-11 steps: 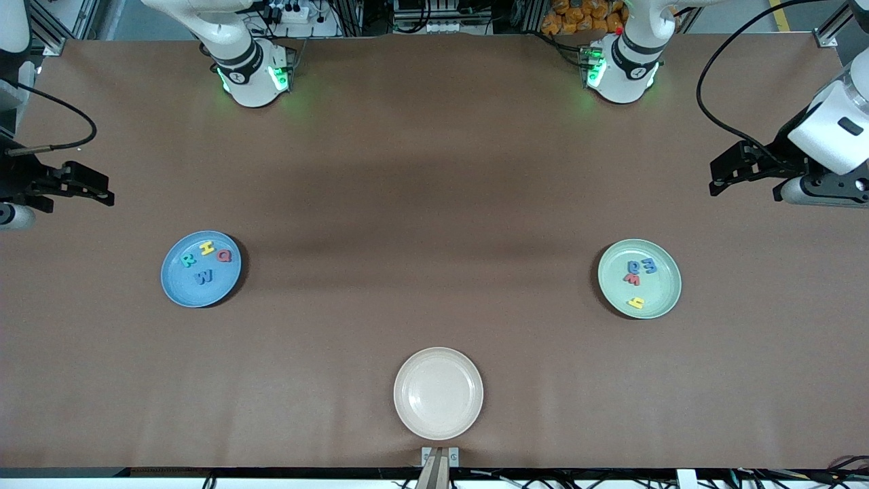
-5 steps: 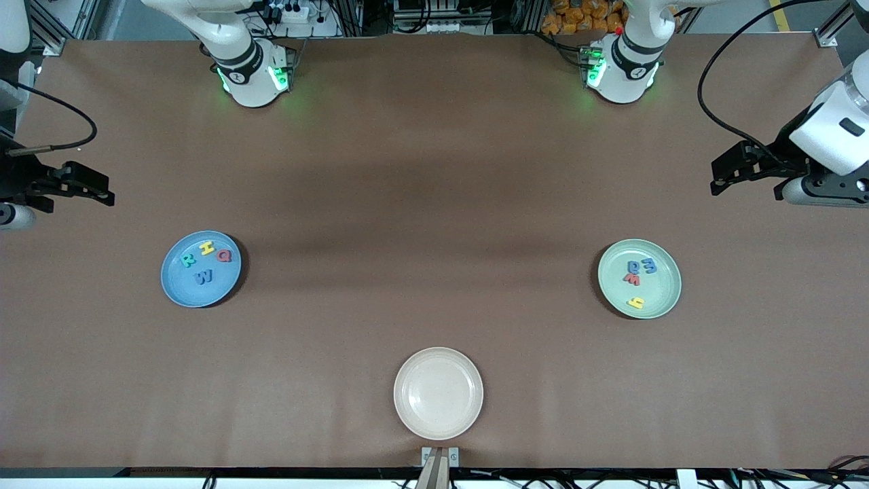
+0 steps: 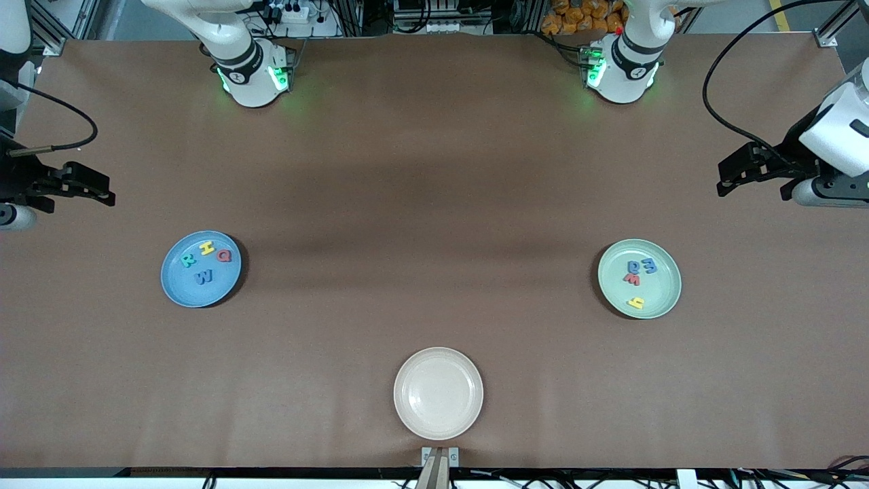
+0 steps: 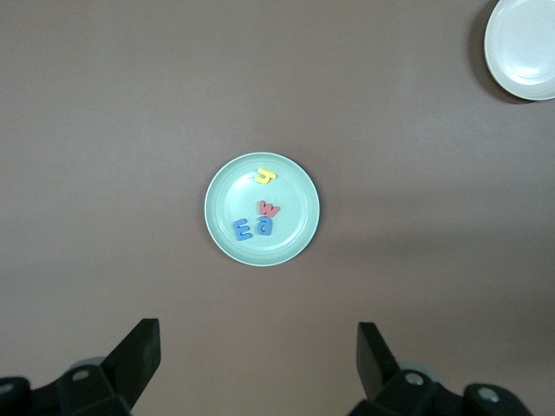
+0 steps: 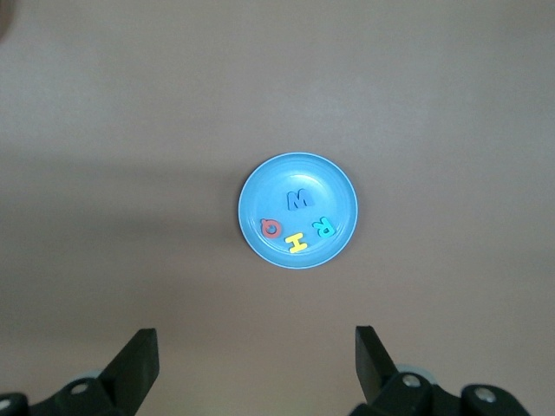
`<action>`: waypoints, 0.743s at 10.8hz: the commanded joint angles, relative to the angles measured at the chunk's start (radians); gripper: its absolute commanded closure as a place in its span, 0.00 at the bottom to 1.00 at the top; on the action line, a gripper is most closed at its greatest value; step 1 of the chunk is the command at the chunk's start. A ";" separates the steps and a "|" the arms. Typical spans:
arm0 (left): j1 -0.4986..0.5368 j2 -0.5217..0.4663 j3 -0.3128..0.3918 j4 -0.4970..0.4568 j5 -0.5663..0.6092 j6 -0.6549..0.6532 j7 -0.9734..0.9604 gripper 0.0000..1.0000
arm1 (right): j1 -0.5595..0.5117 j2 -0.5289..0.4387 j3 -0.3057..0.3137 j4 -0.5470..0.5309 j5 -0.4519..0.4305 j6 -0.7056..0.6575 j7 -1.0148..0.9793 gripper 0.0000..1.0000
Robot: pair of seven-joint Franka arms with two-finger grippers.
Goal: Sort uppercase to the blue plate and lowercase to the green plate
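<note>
Foam letters in bright colours lie sorted on two matte plates on the brown table (image 3: pixel 434 204). The blue plate (image 3: pixel 178 288), round, shallow and rimmed, sits toward the right arm's end of the table. On it rest the four capitals: a teal R (image 3: pixel 188 259), a yellow H (image 3: pixel 206 247), a red Q (image 3: pixel 225 255) and a blue W (image 3: pixel 204 276), the W nearest the front camera, the other three in a loose arc just beside one another. The right wrist view shows the same plate (image 5: pixel 260 195) with the W (image 5: pixel 297 200) apart from the row of Q (image 5: pixel 271 228), H (image 5: pixel 297 241) and R (image 5: pixel 323 228).

The pale mint green plate (image 3: pixel 662 285), of the same shape, sits toward the left arm's end. It holds the smaller letters: two rounded blue ones (image 3: pixel 641 265) side by side, a red w (image 3: pixel 631 278) touching one of them, and a yellow y-like letter (image 3: pixel 636 303) apart, nearer the front camera.

A cream plate (image 3: pixel 438 392) stands bare at the table edge closest to the front camera, between the two coloured plates.

The left gripper (image 3: pixel 736 173) hangs over the table's edge at the left arm's end, fingers (image 4: pixel 139 355) spread wide and holding nothing. The right gripper (image 3: pixel 95 191) hangs over the edge at the right arm's end, fingers (image 5: pixel 139 360) likewise parted and empty
</note>
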 commanded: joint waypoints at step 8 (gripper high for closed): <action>0.000 -0.006 0.021 0.005 0.016 -0.015 0.020 0.00 | -0.031 0.015 0.016 0.032 -0.014 -0.013 0.011 0.00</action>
